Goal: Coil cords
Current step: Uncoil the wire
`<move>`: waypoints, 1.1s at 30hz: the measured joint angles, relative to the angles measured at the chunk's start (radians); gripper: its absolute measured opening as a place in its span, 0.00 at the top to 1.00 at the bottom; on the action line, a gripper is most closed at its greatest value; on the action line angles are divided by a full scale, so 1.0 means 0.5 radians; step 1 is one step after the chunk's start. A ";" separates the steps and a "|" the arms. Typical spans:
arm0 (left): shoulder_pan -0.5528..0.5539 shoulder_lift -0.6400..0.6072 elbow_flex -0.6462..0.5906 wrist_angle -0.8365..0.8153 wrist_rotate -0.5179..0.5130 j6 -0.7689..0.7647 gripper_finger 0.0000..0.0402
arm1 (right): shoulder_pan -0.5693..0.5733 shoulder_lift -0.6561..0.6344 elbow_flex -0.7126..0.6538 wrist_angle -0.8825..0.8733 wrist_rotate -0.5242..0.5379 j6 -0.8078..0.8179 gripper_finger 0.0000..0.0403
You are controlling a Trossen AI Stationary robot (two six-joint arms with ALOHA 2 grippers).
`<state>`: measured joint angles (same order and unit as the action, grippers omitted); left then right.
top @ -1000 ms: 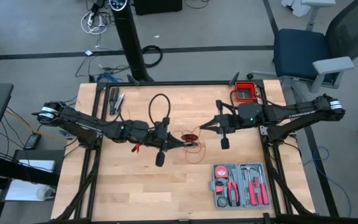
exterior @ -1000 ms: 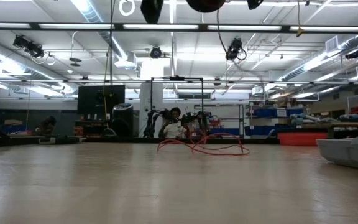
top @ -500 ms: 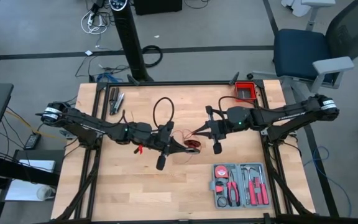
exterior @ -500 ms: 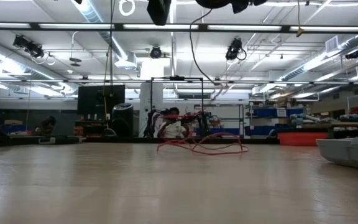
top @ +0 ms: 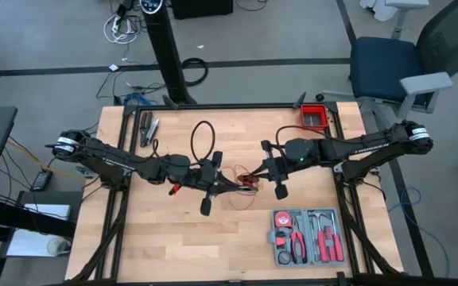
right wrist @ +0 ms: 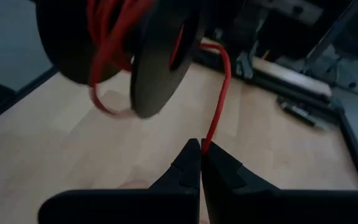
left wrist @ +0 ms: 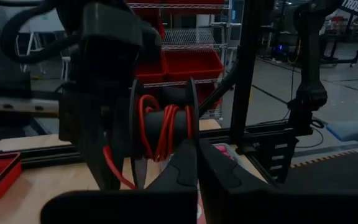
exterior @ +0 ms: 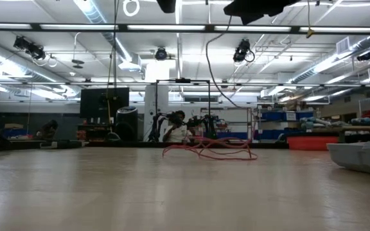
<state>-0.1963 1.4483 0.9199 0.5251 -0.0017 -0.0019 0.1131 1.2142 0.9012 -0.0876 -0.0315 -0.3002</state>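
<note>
Running taut: red cord [right wrist: 216, 106] | right gripper [right wrist: 201, 155] to spool [right wrist: 160, 56]

Right hand [right wrist: 201, 152] pinched on red cord [right wrist: 218, 99] beside a dark spool [right wrist: 160, 50].

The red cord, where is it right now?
In the high view the red cord is mid-table, wound on a black spool held by the left gripper. The right gripper pinches its loose end.
</note>
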 joint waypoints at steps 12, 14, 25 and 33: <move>0.000 0.001 0.000 0.003 -0.051 0.042 0.99 | 0.002 -0.144 0.000 -0.368 -0.369 0.024 1.00; 0.000 0.001 0.000 0.003 -0.051 0.042 0.99 | 0.001 -0.195 0.000 -0.434 -0.415 0.039 1.00; 0.000 0.000 0.000 -0.045 -0.141 0.041 0.99 | 0.002 -0.529 0.000 -0.517 -0.835 0.061 1.00; -0.001 0.000 0.000 -0.130 -0.172 -0.162 0.99 | 0.005 -0.708 0.000 -0.126 -0.468 0.084 1.00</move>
<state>-0.1965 1.4483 0.9199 0.4599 -0.0877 -0.0830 0.1158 0.8604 0.9012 -0.1505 -0.2656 -0.2584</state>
